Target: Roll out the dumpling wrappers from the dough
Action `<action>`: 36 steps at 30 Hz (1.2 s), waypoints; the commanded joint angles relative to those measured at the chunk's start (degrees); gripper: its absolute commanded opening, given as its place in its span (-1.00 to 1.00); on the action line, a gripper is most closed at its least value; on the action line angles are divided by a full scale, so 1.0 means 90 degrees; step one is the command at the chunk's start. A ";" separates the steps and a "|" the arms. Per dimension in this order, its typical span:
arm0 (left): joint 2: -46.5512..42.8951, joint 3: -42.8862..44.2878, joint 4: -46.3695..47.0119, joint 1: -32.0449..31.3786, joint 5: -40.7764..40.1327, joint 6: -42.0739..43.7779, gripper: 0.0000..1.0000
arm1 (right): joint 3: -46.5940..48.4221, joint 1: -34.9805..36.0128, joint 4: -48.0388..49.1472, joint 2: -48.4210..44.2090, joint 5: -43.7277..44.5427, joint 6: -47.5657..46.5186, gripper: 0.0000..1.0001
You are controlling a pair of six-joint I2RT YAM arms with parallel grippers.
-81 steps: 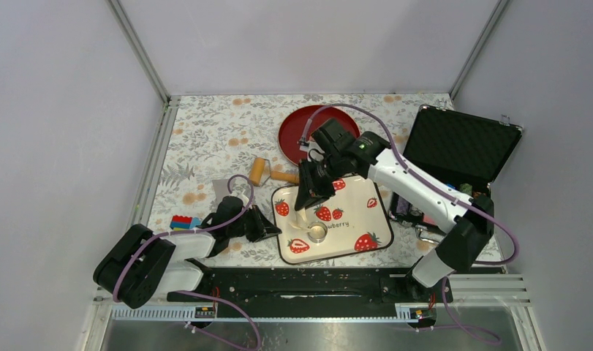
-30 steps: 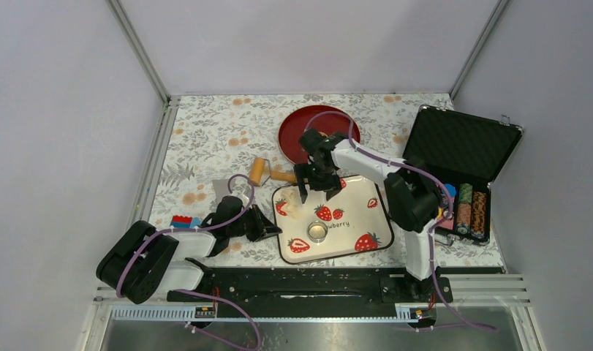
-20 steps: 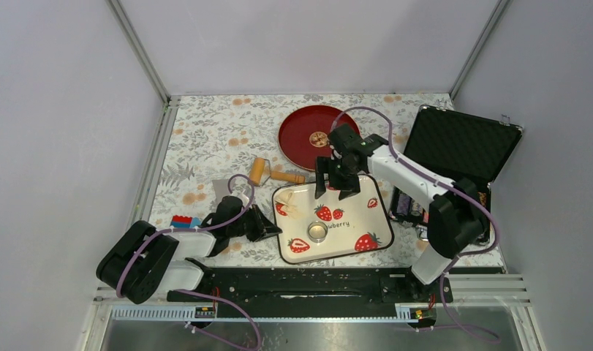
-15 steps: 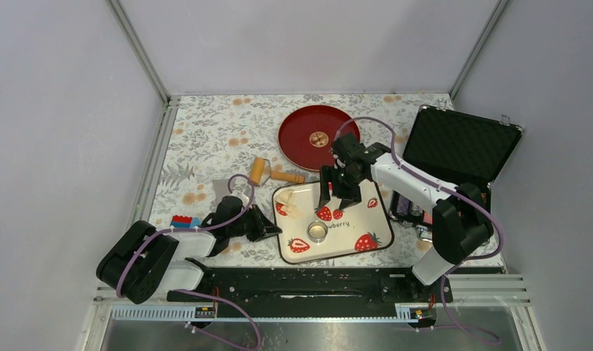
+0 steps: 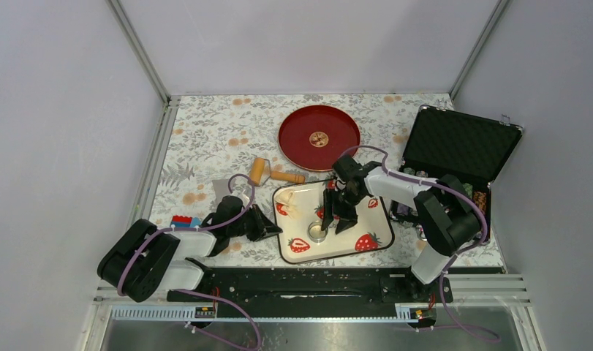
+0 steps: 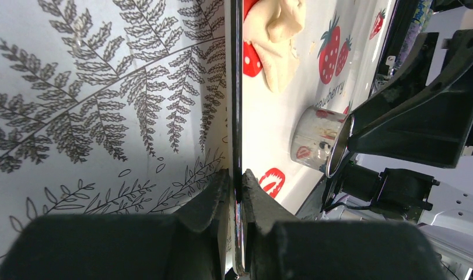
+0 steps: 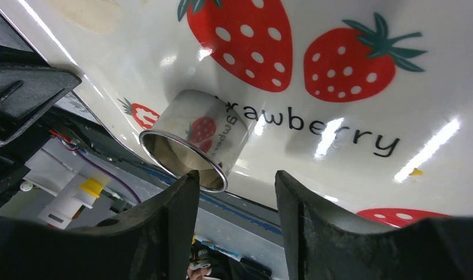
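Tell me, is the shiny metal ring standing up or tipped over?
Standing up. From above, the metal ring shows its round open mouth, sitting flat on the strawberry tray.

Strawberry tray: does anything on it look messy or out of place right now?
The dough near the tray's left rim is a ragged, folded lump with a torn flat patch trailing from it, not a neat round. The metal ring cutter stands upright, and nothing looks spilled or broken.
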 commanded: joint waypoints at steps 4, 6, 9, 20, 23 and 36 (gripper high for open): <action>0.0345 -0.0152 -0.0604 -0.0128 -0.0265 0.0249 -1.00 | 0.0115 0.0084 0.0284 0.0367 -0.0448 0.0092 -0.01; 0.0341 -0.0156 -0.0604 -0.0128 -0.0266 0.0255 -1.00 | 0.0151 0.0109 0.0273 0.0451 -0.0425 0.0084 -0.10; 0.0346 -0.0152 -0.0606 -0.0128 -0.0259 0.0255 -1.00 | 0.0185 0.0151 0.0272 0.0578 -0.0459 0.0065 -0.23; 0.0351 -0.0152 -0.0595 -0.0123 -0.0250 0.0263 -1.00 | 0.0510 0.0249 -0.0356 0.0256 -0.0248 -0.0175 -0.85; 0.0351 -0.0145 -0.0591 -0.0128 -0.0245 0.0265 -1.00 | 0.0701 0.0249 -0.0605 0.0054 -0.0150 -0.0235 -0.93; 0.0357 -0.0133 -0.0625 -0.0128 -0.0236 0.0274 -1.00 | 0.1716 -0.0564 -0.1590 -0.0046 0.0331 -0.1036 -1.00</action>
